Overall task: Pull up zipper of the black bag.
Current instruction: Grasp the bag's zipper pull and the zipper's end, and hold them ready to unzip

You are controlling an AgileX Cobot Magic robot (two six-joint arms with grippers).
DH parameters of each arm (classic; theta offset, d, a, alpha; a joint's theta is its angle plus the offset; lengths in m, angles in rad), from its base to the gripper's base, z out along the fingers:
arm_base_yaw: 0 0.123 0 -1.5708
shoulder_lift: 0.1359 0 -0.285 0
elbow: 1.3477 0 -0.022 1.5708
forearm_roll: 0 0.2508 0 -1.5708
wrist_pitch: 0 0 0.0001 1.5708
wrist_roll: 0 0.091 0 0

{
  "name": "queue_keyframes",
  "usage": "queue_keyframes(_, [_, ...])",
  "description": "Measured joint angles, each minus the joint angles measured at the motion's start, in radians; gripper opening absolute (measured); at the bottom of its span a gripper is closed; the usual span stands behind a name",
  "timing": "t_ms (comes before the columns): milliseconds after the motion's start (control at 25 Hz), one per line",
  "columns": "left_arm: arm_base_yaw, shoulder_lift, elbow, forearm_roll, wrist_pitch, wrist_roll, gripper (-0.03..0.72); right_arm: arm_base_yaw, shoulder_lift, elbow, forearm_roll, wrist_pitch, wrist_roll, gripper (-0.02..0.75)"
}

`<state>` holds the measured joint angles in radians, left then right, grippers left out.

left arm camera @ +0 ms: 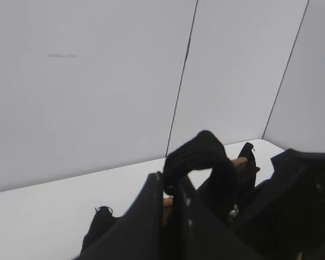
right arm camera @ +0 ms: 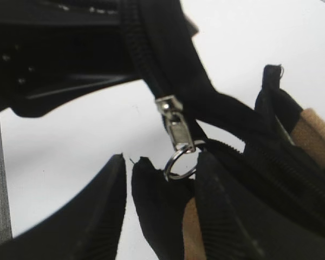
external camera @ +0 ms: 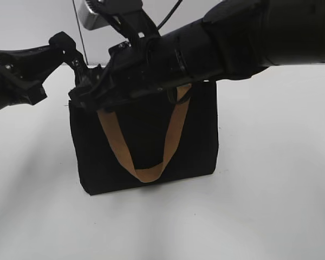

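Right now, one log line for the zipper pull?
stage: at zipper | black bag: upright | zipper: ring beside right pincer fingertips, grip unclear | left pincer: shut on end of zipper tape

The black bag is matt woven cloth that soaks up the light, with frayed threads at one corner in the right wrist view. Its handle strap is tan webbing, flat and dull, with a fine ribbed weave. The zipper has a bright silver metal slider and a thin polished metal ring below it; its tape is black cloth with fine teeth. The right end effector looks like matt black plastic, with ridged finger faces. The counter is smooth, matt white.
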<state>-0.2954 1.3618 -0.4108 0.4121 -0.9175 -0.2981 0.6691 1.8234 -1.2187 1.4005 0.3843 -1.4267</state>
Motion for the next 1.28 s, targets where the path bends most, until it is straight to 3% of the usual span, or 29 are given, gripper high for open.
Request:
queue_keyframes(400, [0.000,0.000,0.000,0.000,-0.004,-0.001,0.008,0.000,0.016,-0.001,0.040,-0.055,0.000,0.223])
queue_keyframes(680, [0.000,0.000,0.000,0.000,0.007,-0.001,0.008,0.000,0.017,-0.001,0.050,-0.063,0.000,0.003])
queue_keyframes(1280, [0.021,0.000,0.000,-0.139,0.278,-0.001,0.008,0.000,0.005,-0.001,0.044,-0.091,0.000,-0.001])
